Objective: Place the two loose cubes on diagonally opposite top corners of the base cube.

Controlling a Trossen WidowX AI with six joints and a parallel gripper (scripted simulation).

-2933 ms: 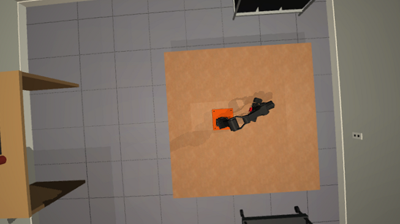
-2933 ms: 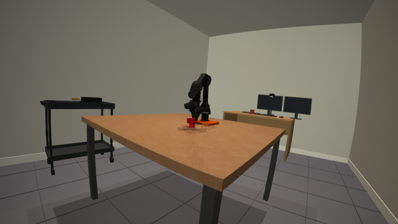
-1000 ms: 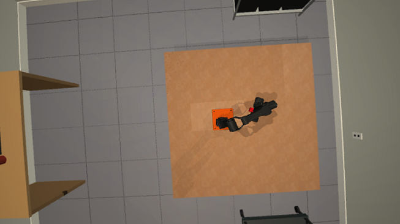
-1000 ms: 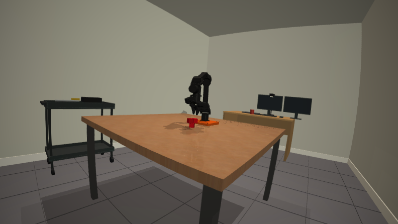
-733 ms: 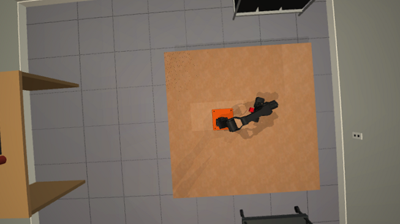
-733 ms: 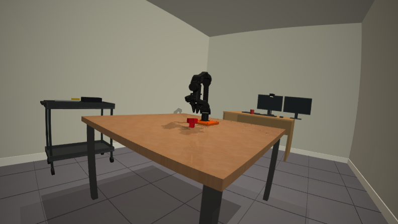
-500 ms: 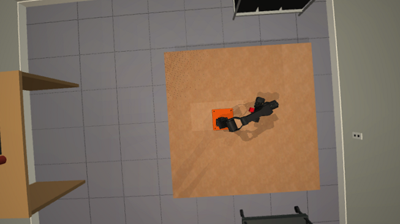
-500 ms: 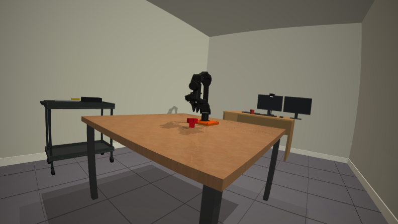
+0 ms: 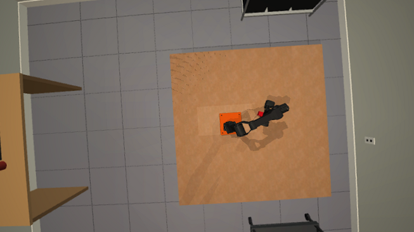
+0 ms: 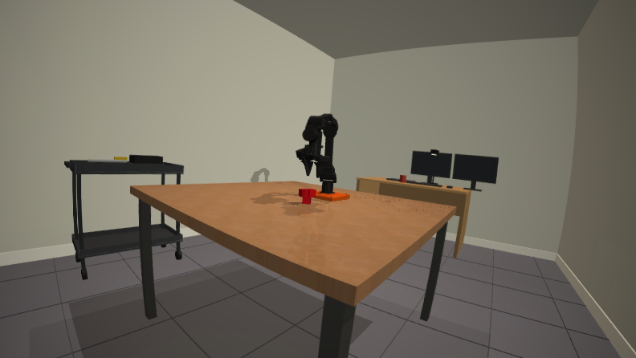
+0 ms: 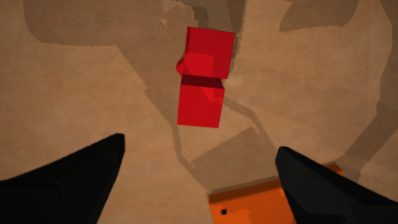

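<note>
Two red loose cubes sit side by side on top of the fixed red base cube point(image 10: 306, 201) point(image 11: 179, 68), forming a T shape in the exterior view. In the wrist view one loose cube point(image 11: 208, 50) is farther up and the other loose cube point(image 11: 200, 106) lies nearer the fingers, slightly offset to the left. Both look level. The base cube is mostly hidden beneath them; a small corner shows at the left. The gap's width cannot be told. My gripper point(image 10: 307, 173) point(image 11: 203, 148) is wide open and empty, above the cubes and clear of them. The top view shows only a little red point(image 9: 260, 114) beside the arm.
The orange mounting plate point(image 9: 230, 116) point(image 10: 339, 196) point(image 11: 250, 206) of the arm lies close to the cubes on the wooden table point(image 9: 216, 173) point(image 10: 267, 222). The arm point(image 9: 262, 119) point(image 10: 329, 137) rises from it and arches over. Shadows fall around the cubes.
</note>
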